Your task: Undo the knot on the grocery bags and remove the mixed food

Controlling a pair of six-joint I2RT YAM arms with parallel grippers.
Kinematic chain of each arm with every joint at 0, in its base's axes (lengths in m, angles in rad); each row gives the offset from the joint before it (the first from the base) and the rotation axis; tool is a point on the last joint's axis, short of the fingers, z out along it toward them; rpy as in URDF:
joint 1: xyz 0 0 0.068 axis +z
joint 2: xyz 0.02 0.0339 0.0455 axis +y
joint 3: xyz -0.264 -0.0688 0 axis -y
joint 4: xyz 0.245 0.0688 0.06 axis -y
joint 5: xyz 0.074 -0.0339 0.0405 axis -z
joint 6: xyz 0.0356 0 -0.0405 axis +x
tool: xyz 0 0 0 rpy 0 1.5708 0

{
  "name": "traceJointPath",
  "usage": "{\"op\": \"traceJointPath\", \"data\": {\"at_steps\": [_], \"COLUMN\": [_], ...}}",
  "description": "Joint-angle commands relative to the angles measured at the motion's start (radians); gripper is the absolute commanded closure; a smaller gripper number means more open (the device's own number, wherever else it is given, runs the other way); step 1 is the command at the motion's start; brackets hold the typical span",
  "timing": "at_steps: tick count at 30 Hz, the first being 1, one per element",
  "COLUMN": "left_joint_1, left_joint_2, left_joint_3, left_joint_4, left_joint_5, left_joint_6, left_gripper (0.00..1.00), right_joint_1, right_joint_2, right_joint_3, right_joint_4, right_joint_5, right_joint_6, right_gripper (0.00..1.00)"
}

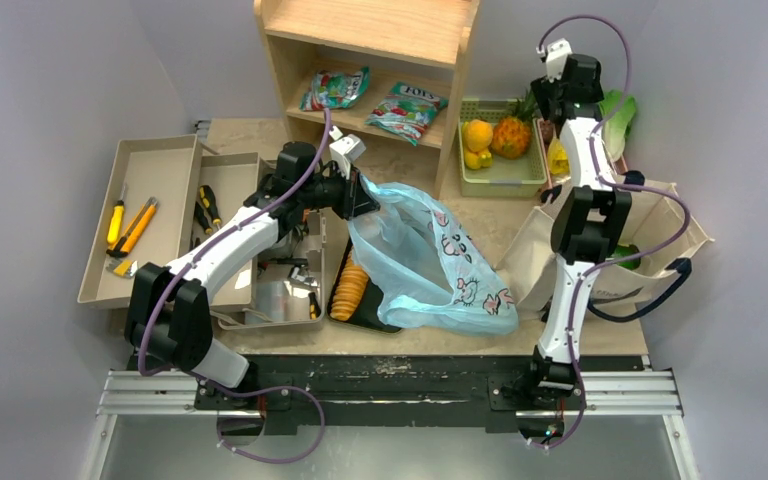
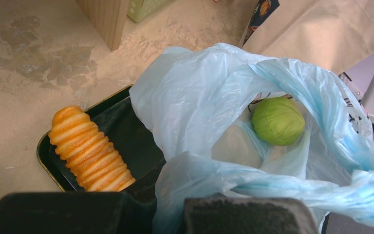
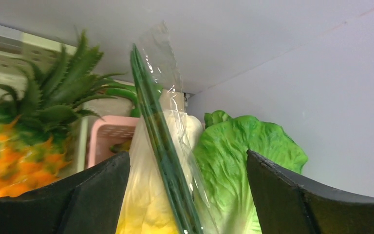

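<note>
The left arm [image 1: 230,245] reaches from its base across the table [image 1: 480,210] to the middle. Its left gripper [image 2: 169,207] is pinched tight on the rim of the light-blue bag [image 1: 430,265], holding the mouth up and open. The bag's body lies at the table's centre, slumped partly over a black tray [image 2: 126,136]. The right arm [image 1: 572,290] stands stretched to the far right corner, beside the green basket [image 1: 505,182]. There the right gripper [image 3: 187,156] has its jaws spread wide with film-wrapped long green stalks between them; whether either finger touches the stalks cannot be told. One round green cabbage [image 2: 277,120] shows inside the blue bag. One pineapple [image 3: 24,146] stands in the basket, one leafy green cabbage [image 3: 246,161] leans at the wall, two snack packets [image 1: 335,88] lie on the shelf [image 1: 380,30], and one ridged golden bread roll [image 2: 90,148] sits in the tray. The cream canvas tote [image 1: 660,215] lies at the right, partly hidden behind the right arm, its contents mostly out of sight. A pink basket [image 3: 109,134] is cut off behind the pineapple's leaves.
</note>
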Motion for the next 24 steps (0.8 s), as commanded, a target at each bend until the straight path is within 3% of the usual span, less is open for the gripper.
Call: {"op": "traceJointPath", "data": {"at_steps": [1, 6, 12, 15, 18, 24], "left_joint_1": [0.011, 0.01, 0.009, 0.001, -0.014, -0.033], "left_joint_2": [-0.018, -0.016, -0.021, -0.034, -0.045, -0.016], "left_joint_3": [0.015, 0.023, 0.041, 0.049, 0.064, 0.107], "left_joint_4": [0.051, 0.044, 0.031, 0.032, 0.032, 0.012], "left_joint_5": [0.022, 0.027, 0.031, 0.028, 0.019, 0.005], "left_joint_6": [-0.009, -0.003, 0.001, 0.002, -0.009, -0.103], "left_gripper": [1.0, 1.0, 1.0, 1.0, 1.0, 1.0], "right_joint_1": [0.008, 0.025, 0.054, 0.105, 0.27, 0.479], "right_joint_2": [-0.174, -0.287, -0.442, -0.527, -0.633, -0.931], "right_joint_3": [-0.023, -0.093, -0.137, -0.121, -0.167, -0.511], "right_joint_4": [-0.007, -0.047, -0.156, -0.337, -0.586, -0.714], "right_joint_5": [-0.142, -0.288, -0.527, -0.731, -0.805, -0.976], "right_joint_6": [0.111, 0.183, 0.271, 0.268, 0.146, 0.143], "right_gripper": [0.13, 0.07, 0.09, 0.19, 0.35, 0.7]}}
